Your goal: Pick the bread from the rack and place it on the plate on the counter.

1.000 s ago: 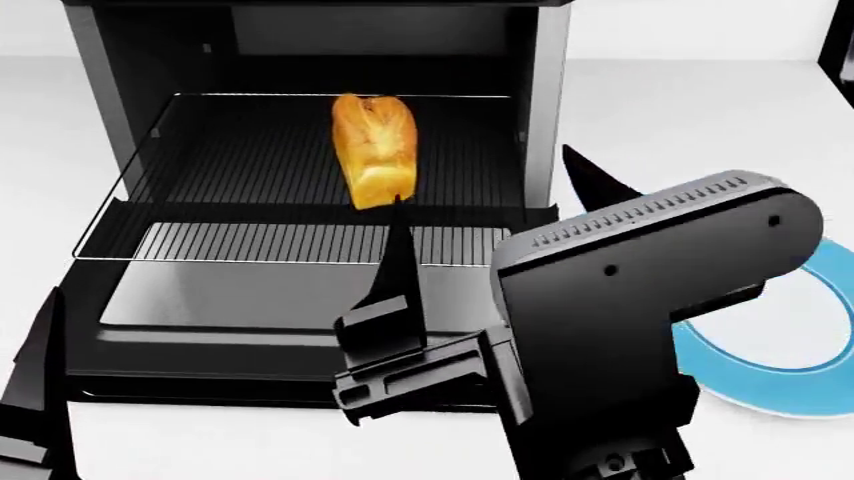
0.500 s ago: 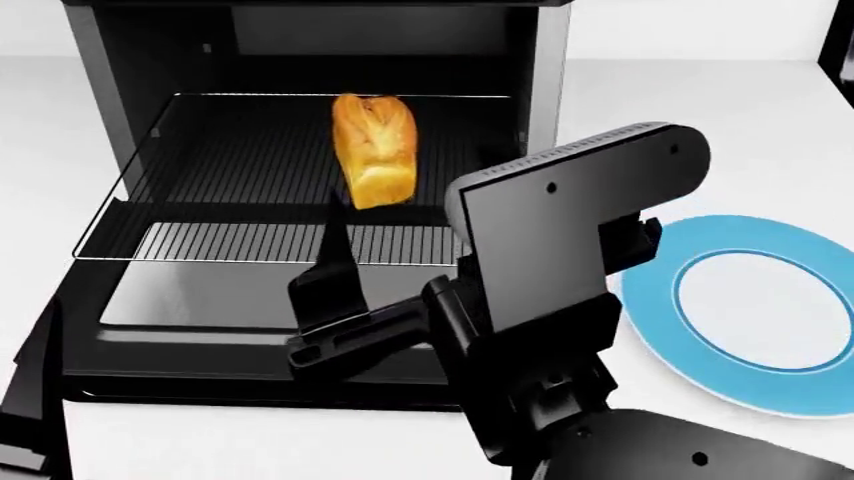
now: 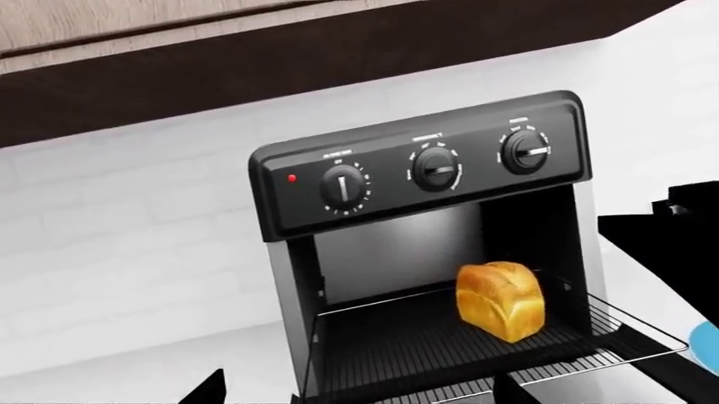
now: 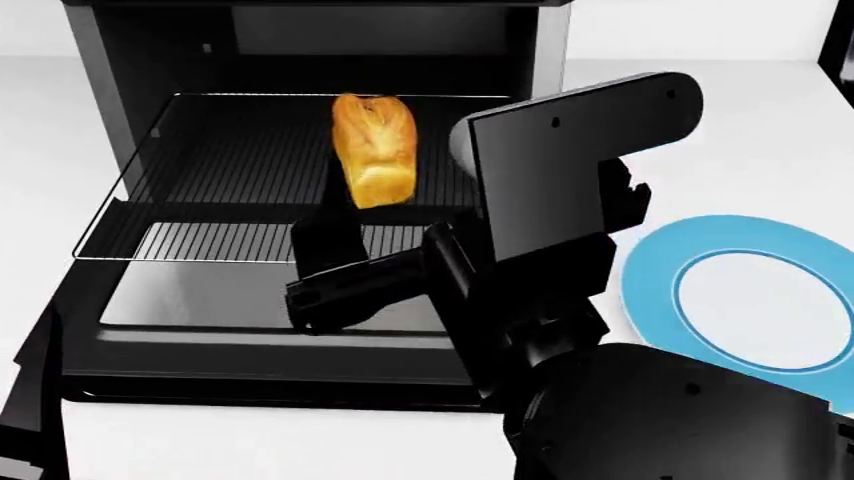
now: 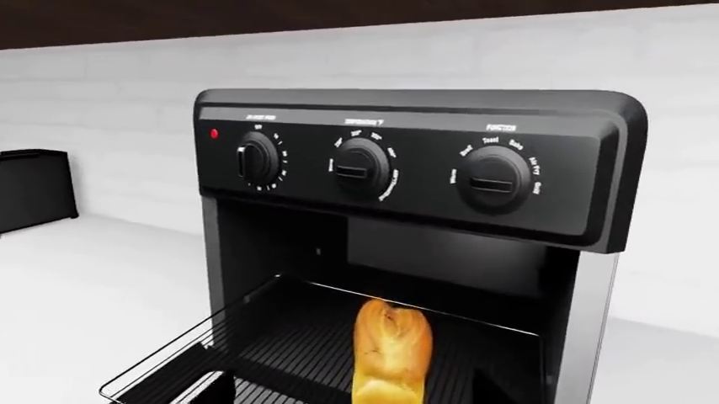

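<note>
The bread (image 4: 374,150), a small golden loaf, stands on the wire rack (image 4: 267,243), which is pulled out of the black toaster oven. It also shows in the left wrist view (image 3: 500,300) and the right wrist view (image 5: 392,352). My right gripper (image 4: 411,170) is open just in front of the loaf and not touching it. One finger (image 4: 331,225) shows left of the loaf; the arm hides the other. The blue-rimmed plate (image 4: 650,290) lies on the white counter at the right. My left gripper (image 3: 359,396) is open, low at the left (image 4: 30,395).
The oven's glass door (image 4: 240,305) lies folded down in front of the rack. The oven's control panel with three knobs (image 5: 359,167) sits above the opening. My right arm's body (image 4: 561,200) covers the rack's right end and part of the plate.
My right arm has moved left and forward toward the rack. Its visible finger has shifted from in front of the loaf to the loaf's left side. The bread has not moved; the left gripper has moved slightly back.
</note>
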Motion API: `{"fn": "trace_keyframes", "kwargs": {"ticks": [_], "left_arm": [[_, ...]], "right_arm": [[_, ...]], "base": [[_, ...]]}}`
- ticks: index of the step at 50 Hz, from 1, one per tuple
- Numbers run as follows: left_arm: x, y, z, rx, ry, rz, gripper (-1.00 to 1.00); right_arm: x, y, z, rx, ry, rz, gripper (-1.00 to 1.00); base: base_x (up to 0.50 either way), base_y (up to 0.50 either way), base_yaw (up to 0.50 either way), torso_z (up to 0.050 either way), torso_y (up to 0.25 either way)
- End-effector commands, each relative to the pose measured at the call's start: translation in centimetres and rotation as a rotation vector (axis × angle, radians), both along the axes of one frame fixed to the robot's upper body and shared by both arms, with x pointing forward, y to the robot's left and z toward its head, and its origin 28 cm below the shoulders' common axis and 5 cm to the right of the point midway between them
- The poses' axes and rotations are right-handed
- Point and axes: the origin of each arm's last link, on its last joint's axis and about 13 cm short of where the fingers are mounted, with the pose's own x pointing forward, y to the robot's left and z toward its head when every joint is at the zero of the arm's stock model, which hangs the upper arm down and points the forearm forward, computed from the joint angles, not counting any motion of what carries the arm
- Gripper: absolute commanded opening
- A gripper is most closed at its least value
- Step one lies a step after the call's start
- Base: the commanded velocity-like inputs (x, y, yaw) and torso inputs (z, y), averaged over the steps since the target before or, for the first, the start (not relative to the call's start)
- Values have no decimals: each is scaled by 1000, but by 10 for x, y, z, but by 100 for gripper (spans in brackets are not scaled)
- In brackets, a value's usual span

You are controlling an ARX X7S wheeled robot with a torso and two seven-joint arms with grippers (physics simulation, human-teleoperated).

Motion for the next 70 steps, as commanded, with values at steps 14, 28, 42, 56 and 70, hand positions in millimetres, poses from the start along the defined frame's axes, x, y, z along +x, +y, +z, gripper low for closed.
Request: {"fn": "trace_keyframes", "kwargs": {"ticks": [14, 28, 42, 56, 70], "left_arm": [[-2, 2, -5, -7, 13, -6, 100], [-1, 1, -4, -9, 17, -12, 100], [1, 2, -9, -10, 31, -13, 100], [1, 4, -12, -17, 40, -7, 100], [-1, 4, -13, -16, 45, -9, 100]], "right_arm": [[20, 0, 10, -72, 21, -48, 100], [41, 4, 14, -142, 95, -32, 100], [50, 5, 16, -156, 150, -22, 100], [54, 10, 17, -165, 168, -9, 100], [69, 12, 12, -177, 203, -16, 100]], "base": [[0, 0, 0, 0, 0], [0, 0, 0, 0, 0], [0, 0, 0, 0, 0], [0, 0, 0, 0, 0], [0, 0, 0, 0, 0]]}}
